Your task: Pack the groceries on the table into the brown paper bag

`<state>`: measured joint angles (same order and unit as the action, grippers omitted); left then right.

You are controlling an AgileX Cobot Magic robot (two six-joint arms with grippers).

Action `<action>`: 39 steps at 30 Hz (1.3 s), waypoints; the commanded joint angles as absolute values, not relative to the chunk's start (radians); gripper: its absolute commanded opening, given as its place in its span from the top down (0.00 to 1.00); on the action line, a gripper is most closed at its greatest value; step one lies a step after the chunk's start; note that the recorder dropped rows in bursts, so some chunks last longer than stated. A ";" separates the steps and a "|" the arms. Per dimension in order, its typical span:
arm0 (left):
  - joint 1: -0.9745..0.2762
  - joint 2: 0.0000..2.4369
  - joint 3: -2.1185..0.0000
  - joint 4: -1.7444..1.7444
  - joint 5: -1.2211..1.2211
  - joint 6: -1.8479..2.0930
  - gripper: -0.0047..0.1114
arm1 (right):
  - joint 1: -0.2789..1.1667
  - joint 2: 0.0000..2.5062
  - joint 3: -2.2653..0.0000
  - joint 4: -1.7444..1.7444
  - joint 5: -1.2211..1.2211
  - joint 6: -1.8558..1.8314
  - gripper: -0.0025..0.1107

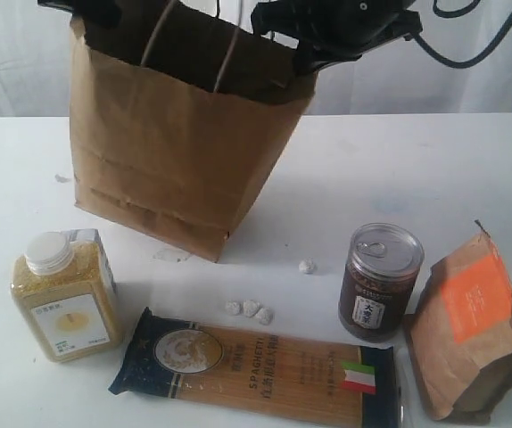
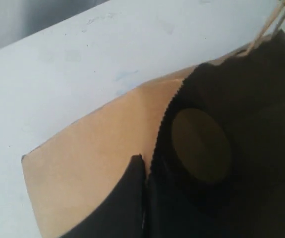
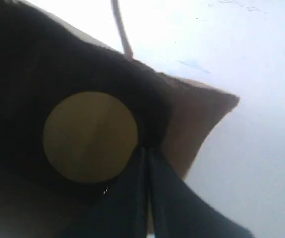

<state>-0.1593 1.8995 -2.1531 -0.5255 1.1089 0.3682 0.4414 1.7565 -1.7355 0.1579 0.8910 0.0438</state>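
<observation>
Exterior view first: the brown paper bag [image 1: 176, 152] is held tilted to the right on the white table [image 1: 417, 169], toward the far edge and left of the middle, with its mouth open. The left gripper [image 1: 82, 11] is at the bag's top left corner and the right gripper [image 1: 314, 58] is at its top right corner, one on each side of the rim.

Left wrist view: the dark fingers [image 2: 122, 208] are pressed tight together and the serrated rim runs in between them, so that's a pinch on the paper. Right wrist view, same story: the fingers [image 3: 172, 213] are squeezed together on the bag's edge, with tan wall on one side and dark interior on the other. Just past the fingers in both wrist views, a round brown disc shows, most likely part of the robot.

Out on the table, well clear of both grippers:
- The yellow-grain bottle [image 1: 64, 294] is by the near left corner.
- The spaghetti packet [image 1: 256, 366] lies flat along the near edge.
- The dark silver-topped can [image 1: 379, 281] stands right of the middle.
- The orange-labelled brown pouch [image 1: 470, 330] sits at the near right corner.
- A few small white lumps [image 1: 249, 309] lie between the bag and the spaghetti
</observation>
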 commanded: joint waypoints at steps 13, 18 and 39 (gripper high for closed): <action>-0.149 1.878 -2.037 -0.483 1.091 0.366 0.93 | 0.437 1.755 -1.795 0.243 0.868 -0.050 0.66; -0.116 1.854 -2.037 -0.478 1.091 0.283 0.34 | 0.437 1.722 -1.795 0.243 0.862 -0.050 0.57; -0.052 1.598 -2.035 -0.328 1.194 0.154 0.71 | 0.437 1.499 -1.750 -0.018 1.057 0.050 0.57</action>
